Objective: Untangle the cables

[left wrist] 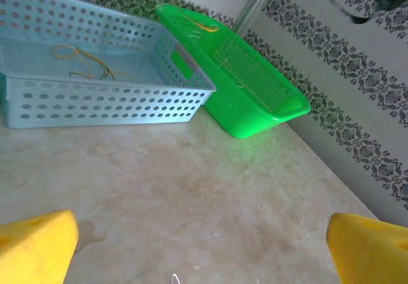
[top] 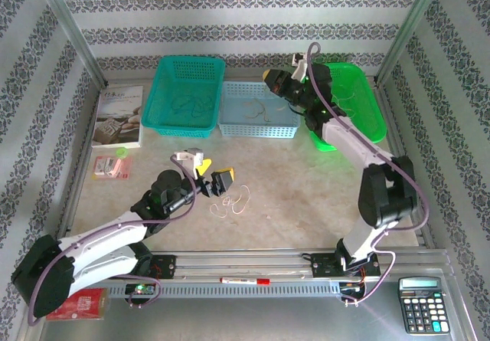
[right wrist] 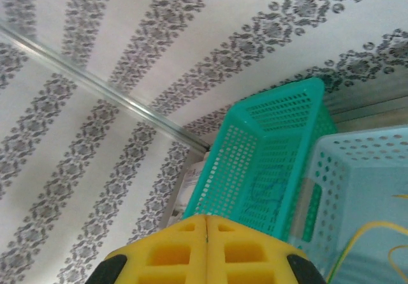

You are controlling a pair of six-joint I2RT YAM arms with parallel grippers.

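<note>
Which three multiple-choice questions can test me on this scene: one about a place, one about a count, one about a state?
1. Where do the whitish cables lie?
A. on the table, by the left gripper
B. on the book
C. on the calculator

2. How many baskets stand at the back?
A. two
B. three
C. four

3. How is the left gripper?
A. shut on a cable
B. shut on nothing
C. open

Answers:
1 A: the top view shows the curls on the bare table just right of that gripper.
2 B: a teal basket, a pale blue basket and a green basket stand in a row.
3 C: in the left wrist view its yellow fingers stand far apart with nothing between them.
</note>
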